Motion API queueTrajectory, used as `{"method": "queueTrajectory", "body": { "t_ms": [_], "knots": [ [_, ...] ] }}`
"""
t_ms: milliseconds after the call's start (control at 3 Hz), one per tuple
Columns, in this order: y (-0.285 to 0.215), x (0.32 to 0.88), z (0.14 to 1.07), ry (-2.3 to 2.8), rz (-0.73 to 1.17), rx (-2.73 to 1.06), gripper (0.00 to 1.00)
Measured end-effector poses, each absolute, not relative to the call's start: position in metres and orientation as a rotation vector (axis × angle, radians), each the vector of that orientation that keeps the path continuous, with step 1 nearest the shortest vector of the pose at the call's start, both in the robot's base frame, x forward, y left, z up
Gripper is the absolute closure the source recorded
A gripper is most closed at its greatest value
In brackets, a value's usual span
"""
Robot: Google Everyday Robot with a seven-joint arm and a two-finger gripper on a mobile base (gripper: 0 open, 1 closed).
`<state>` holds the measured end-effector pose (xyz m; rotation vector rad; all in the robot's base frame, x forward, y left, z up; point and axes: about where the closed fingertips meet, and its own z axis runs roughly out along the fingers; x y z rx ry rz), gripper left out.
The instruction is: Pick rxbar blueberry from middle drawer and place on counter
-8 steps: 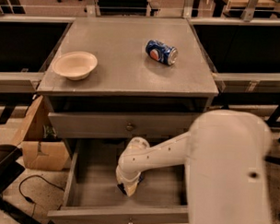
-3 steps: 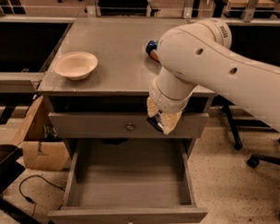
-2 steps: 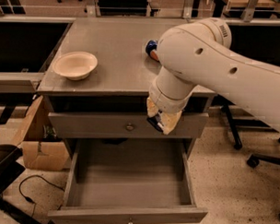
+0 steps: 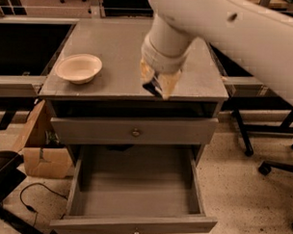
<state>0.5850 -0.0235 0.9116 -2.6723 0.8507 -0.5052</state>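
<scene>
Risk sits at the front edge of the surface (image 4: 115, 45): the claw (image 4: 157, 88), clenched on the bar (image 4: 152, 89), hangs right over that edge, so letting go now could tip the bar off the surface into the open drawer (image 4: 134, 200) below it.

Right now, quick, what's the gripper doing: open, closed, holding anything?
Gripper: closed on the rxbar blueberry, just above the front part of the counter.
</scene>
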Motion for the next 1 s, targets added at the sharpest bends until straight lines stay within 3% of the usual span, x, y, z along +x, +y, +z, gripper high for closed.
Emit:
{"method": "queueTrajectory", "body": {
  "t_ms": [1000],
  "knots": [
    [0.085, 0.660, 0.991, 0.413, -0.629, -2.283, 1.00]
  ]
}}
